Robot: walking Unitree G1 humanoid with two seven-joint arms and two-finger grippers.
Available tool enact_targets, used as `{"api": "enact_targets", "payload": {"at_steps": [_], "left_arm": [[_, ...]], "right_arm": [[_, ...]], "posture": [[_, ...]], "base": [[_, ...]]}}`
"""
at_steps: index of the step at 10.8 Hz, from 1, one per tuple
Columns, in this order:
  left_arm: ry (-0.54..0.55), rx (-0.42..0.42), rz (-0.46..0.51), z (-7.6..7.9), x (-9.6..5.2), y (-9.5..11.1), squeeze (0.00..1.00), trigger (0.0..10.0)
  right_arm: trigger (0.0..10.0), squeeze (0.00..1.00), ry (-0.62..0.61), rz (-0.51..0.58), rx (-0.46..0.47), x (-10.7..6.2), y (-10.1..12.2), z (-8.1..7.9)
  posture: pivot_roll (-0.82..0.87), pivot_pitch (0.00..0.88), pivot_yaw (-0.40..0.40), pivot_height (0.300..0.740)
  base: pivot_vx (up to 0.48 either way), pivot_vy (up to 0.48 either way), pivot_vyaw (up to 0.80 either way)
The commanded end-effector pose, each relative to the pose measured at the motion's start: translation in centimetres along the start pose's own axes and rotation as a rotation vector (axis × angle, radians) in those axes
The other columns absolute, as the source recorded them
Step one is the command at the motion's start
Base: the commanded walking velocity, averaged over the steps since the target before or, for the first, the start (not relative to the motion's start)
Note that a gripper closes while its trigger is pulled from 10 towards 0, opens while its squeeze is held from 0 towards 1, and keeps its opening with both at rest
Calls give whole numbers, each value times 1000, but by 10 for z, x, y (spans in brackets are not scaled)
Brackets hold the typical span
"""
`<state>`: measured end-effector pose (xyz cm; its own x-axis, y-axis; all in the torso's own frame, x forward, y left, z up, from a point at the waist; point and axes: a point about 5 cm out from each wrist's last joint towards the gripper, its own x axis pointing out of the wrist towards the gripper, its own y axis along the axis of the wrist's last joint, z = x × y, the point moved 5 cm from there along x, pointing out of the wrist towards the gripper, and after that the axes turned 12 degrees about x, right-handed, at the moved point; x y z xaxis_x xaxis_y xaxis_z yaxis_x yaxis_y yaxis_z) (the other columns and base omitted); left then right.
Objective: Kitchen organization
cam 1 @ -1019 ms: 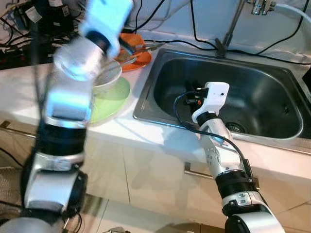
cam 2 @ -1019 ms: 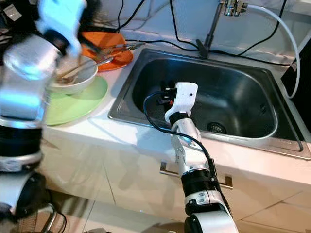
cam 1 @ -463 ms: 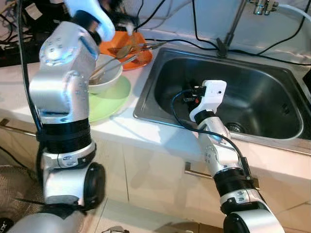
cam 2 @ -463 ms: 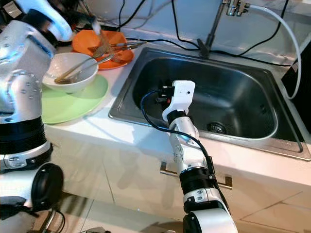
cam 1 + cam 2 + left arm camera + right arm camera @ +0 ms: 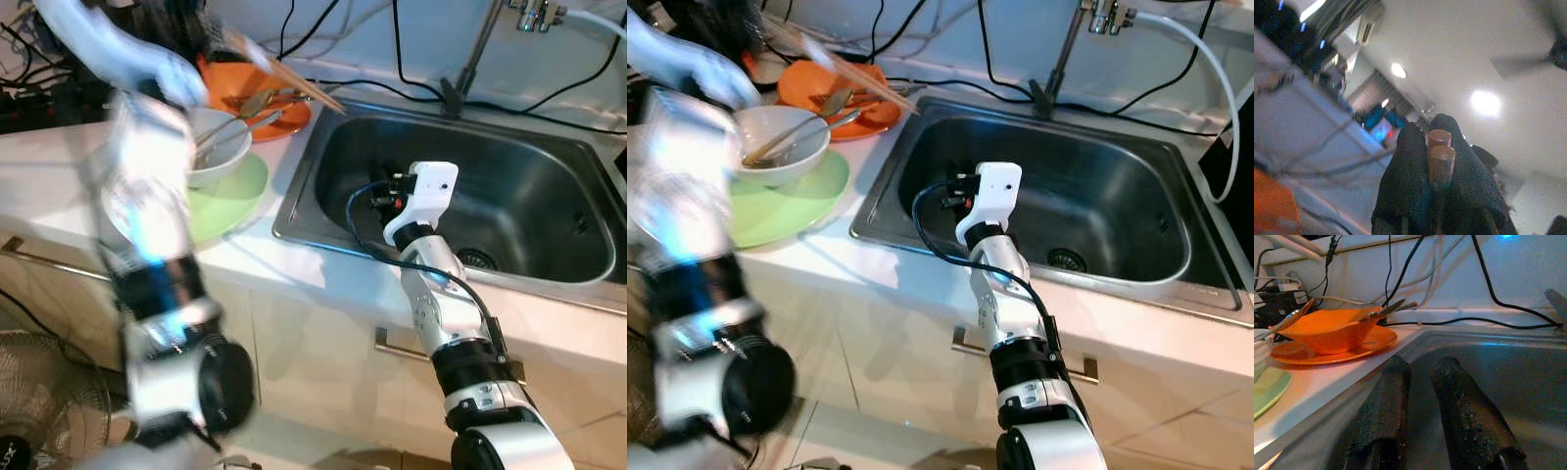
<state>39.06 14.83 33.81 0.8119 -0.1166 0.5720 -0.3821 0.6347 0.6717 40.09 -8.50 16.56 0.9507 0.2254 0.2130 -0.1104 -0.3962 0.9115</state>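
The white stone table (image 5: 813, 257) has a stainless steel sink (image 5: 1097, 211) sunk into its right part. Left of the sink a round pale green plate (image 5: 784, 208) lies on it; behind, near the back edge, a round orange plate (image 5: 867, 116). Black cables (image 5: 950, 86) trail along the back edge.

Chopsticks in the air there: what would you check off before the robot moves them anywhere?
1. Grip on the chopsticks: ok, the left gripper's fingers are shut on both sticks.
2. Both sticks together: ok, their ends sit side by side.
3. Free ends clear of the orange dish: ok, raised above it.
4. Sink free to receive them: ok, the basin looks bare.
5. Right gripper out of the way: not ok, it hangs over the sink, holding nothing.
6. White bowl steady: cannot tell; utensils lean in it.
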Motion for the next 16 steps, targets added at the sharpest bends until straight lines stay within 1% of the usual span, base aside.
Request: {"api": "enact_targets", "payload": {"at_steps": [1, 2, 3, 4, 6, 7, 8, 9, 11, 12, 13, 14, 15, 16], "left_arm": [[-12, -33, 0, 2, -1, -5, 0, 10000], [-4, -86, -13, -1, -6, -16, 0, 10000], [55, -192, -7, -13, -12, -30, 0, 10000], [63, -238, 11, -14, -14, -32, 0, 10000], [61, -258, 25, -12, -16, -32, 0, 10000], [75, -259, 25, -14, -17, -35, 0, 10000], [75, -264, 12, -14, -17, -39, 0, 10000], [70, -260, -17, -11, -19, -47, 0, 10000], [61, -266, -46, -5, -20, -57, 0, 10000], [50, -267, -66, 0, -20, -63, 0, 10000], [39, -281, -81, 5, -20, -68, 0, 10000], [17, -294, -96, 13, -20, -72, 0, 10000], [1, -307, -99, 17, -19, -73, 0, 10000], [-17, -343, -90, 21, -19, -73, 0, 10000]], "right_arm": [[10000, 0, -22, 26, 7, 0, 6, 7], [10000, 0, -31, 33, 25, -1, 8, 9], [10000, 592, -43, 44, 47, -1, 11, 13], [10000, 1000, -61, 57, 88, -1, 15, 18], [10000, 1000, -105, 78, 194, -3, 21, 27], [10000, 1000, -132, 92, 346, -4, 22, 33], [10000, 1000, -155, 109, 545, -4, 24, 36], [10000, 1000, -104, 136, 738, -1, 32, 25], [10000, 1000, -54, 161, 839, 3, 45, 14], [10000, 451, -36, 160, 875, 4, 49, 11], [10000, 0, -12, 154, 943, 4, 52, 7], [10000, 0, 39, 131, 959, 5, 54, -3], [10000, 0, 46, 114, 983, 4, 52, -6], [10000, 0, 49, 95, 1012, 4, 48, -8]], "posture": [[56, 0, -49, 740], [53, 0, -48, 740], [41, 0, -44, 740], [40, 0, -43, 740], [35, 0, -44, 740], [34, 0, -43, 740], [31, 0, -42, 740], [33, 0, -42, 740], [35, 0, -42, 740], [36, 0, -44, 740], [40, 6, -46, 740], [40, 12, -46, 740], [43, 15, -47, 740], [45, 19, -49, 740]], "base": [[0, 0, 0], [0, 0, 0], [0, 0, 0], [0, 0, 0], [0, 0, 0], [0, 0, 0], [0, 0, 0], [0, 0, 0], [0, 0, 0], [0, 0, 0], [0, 0, 0], [0, 0, 0], [0, 0, 0], [0, 0, 0]]}}
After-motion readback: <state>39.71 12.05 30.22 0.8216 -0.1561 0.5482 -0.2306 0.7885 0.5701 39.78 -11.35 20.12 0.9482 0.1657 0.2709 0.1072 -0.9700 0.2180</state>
